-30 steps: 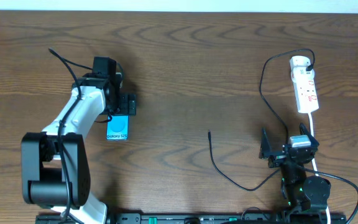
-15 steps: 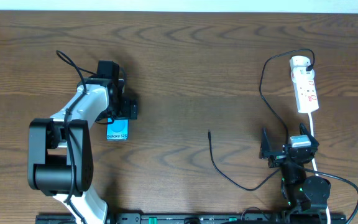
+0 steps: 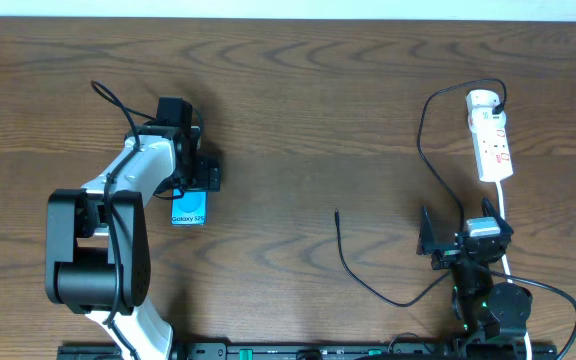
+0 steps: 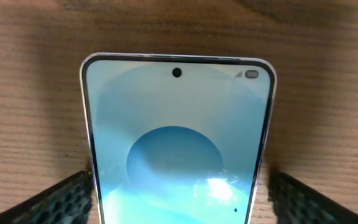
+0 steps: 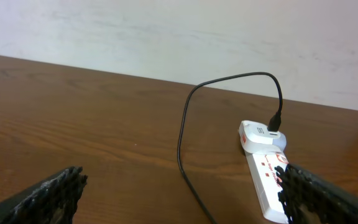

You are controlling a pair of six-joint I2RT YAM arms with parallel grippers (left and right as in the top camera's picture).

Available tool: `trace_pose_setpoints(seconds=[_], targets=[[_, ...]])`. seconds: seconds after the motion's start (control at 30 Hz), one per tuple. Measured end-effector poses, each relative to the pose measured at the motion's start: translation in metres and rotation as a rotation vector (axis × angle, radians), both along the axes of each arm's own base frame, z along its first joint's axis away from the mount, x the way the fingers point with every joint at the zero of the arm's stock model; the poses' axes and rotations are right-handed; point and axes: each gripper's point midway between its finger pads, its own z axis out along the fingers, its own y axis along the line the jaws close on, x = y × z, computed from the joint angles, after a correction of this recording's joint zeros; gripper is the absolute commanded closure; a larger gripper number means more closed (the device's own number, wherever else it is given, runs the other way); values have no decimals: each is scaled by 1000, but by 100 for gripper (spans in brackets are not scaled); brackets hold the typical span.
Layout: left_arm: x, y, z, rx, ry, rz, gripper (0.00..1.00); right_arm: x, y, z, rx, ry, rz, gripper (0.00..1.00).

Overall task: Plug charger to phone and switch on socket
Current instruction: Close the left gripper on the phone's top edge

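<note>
Left gripper [image 4: 179, 196] is straddling the phone [image 4: 176, 137] with its jaws set just wider than the handset. One ribbed black pad [image 4: 61, 196] is seemingly touching a long edge, while a thin dark sliver is showing at the opposite edge, so it is bracketing the phone rather than clamping it. The phone is lying flat and screen up on the wood-grain table [image 3: 288, 100] between those fingers, with its camera-hole end reaching out ahead of them. Slipping is looking like the main risk. The glossy glass face and the slim rounded rim are offering the pads very little to bite on, so an uneven squeeze could be skewing the handset or tipping one edge up off the wood. The charger [image 3: 340, 245] is lying loose well off to this gripper's right, its small plug tip [image 3: 337, 212] pointing away from the robot. Being thin, black and limp, the cable is curving in slack loops that could be snagging or dragging as the tip is carried over. Right gripper [image 5: 182, 180] is gaping wide and holding nothing. The socket [image 5: 266, 180] is lying ahead of it and to its right, a smooth white plastic bar with a rounded end and red marks. It is looking light enough to slide under a press on a switch.
</note>
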Motion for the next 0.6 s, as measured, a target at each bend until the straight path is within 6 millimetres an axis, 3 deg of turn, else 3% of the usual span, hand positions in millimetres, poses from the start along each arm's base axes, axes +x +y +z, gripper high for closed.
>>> trace_pose_setpoints(seconds=[0.17, 0.47, 0.6], targets=[[0, 0, 0, 1, -2, 2, 38, 0, 0, 0, 0, 0, 0, 1], [1, 0, 0, 1, -4, 1, 52, 0, 0, 0, 0, 0, 0, 1], [1, 0, 0, 1, -4, 1, 71, 0, 0, 0, 0, 0, 0, 1]])
